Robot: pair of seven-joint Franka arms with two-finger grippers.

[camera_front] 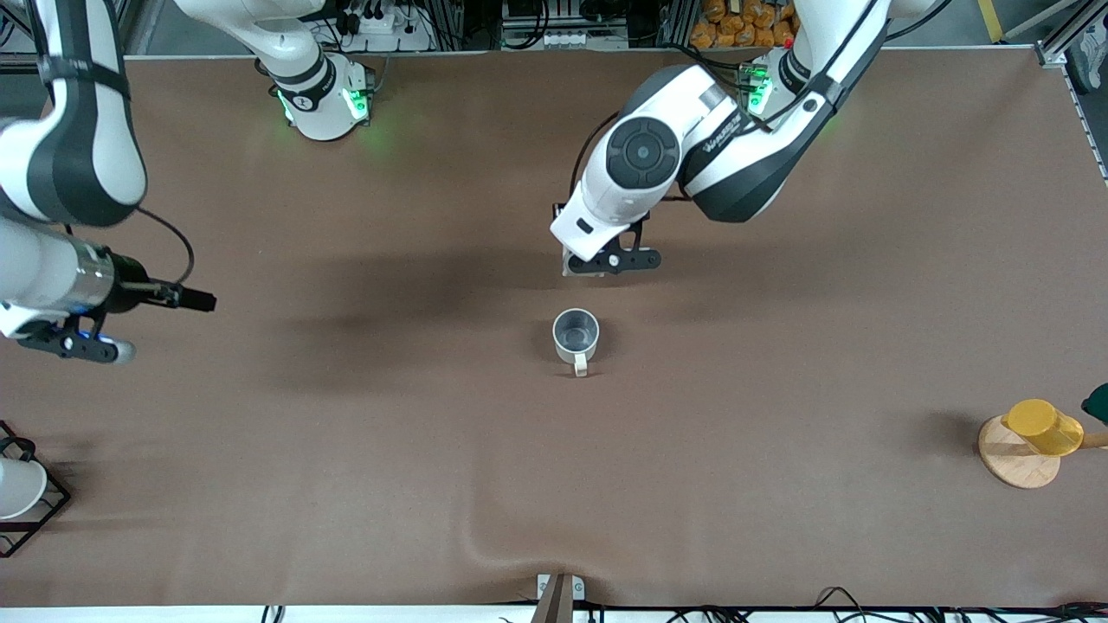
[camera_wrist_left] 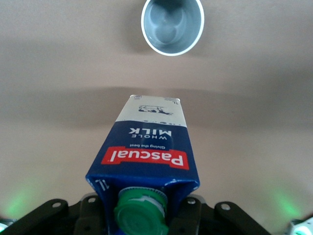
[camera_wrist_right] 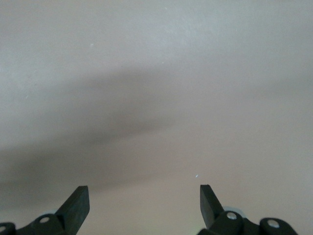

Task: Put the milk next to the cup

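The milk (camera_wrist_left: 146,152), a dark blue carton with a green cap, a red label and a white panel, stands upright in my left gripper (camera_wrist_left: 142,211), which is shut on its top. In the front view my left gripper (camera_front: 610,260) is over the table's middle and its hand hides most of the carton. I cannot tell whether the carton's base touches the table. The cup (camera_front: 576,336), a cream-white mug with a grey inside, stands a little nearer to the front camera; it also shows in the left wrist view (camera_wrist_left: 172,27). My right gripper (camera_wrist_right: 144,188) is open, empty and moves at the right arm's end (camera_front: 82,346).
A yellow cup (camera_front: 1043,426) sits on a wooden disc (camera_front: 1014,463) at the left arm's end. A plain white cup (camera_front: 17,489) sits in a black wire rack (camera_front: 48,510) at the right arm's end. The brown cloth has a ridge (camera_front: 511,554) near the front edge.
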